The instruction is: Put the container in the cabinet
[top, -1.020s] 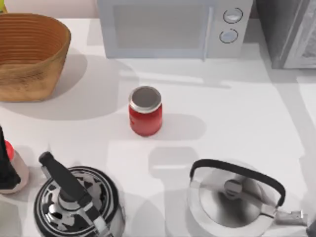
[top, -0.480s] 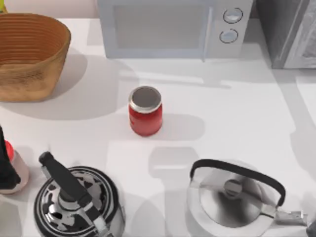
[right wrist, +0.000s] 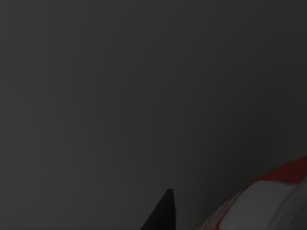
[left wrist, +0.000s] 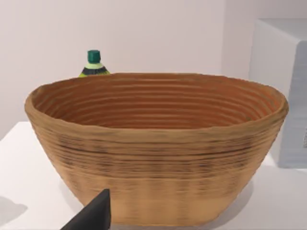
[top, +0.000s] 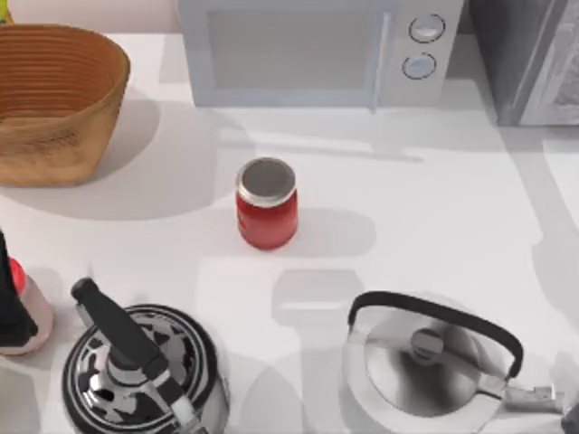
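Overhead camera; two close wrist cameras

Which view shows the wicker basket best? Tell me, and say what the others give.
The left wrist view: the basket stands almost whole, side-on, rim and ribbed inside plain. The top view crops it at its left edge. The right wrist view is dark.

Left arm [top: 11, 312] sits at the table's left edge.

Jar [top: 267, 203] sits mid-table, microwave [top: 317, 50] behind, basket [top: 54, 99] left, apparently 2 kettles [top: 140, 371] in front.
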Robot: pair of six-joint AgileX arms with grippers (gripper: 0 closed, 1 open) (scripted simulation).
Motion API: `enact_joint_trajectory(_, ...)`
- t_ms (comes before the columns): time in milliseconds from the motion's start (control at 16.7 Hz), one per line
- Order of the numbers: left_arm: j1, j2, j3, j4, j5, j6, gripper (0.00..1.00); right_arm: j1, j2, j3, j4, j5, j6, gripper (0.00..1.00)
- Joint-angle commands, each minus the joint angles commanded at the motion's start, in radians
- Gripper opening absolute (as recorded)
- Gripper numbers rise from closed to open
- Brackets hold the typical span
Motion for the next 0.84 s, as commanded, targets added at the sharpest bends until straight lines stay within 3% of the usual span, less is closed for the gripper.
enact_joint_trajectory(480, 0.000, 0.000, 0.000, 0.000, 0.000, 0.000, 1.00, 0.000, 0.000, 0.000, 0.000, 0.000, 0.000, 0.98)
enact_joint_trajectory(840, 0.000, 0.000, 0.000, 0.000, 0.000, 0.000, 1.00, 0.000, 0.000, 0.000, 0.000, 0.000, 0.000, 1.00)
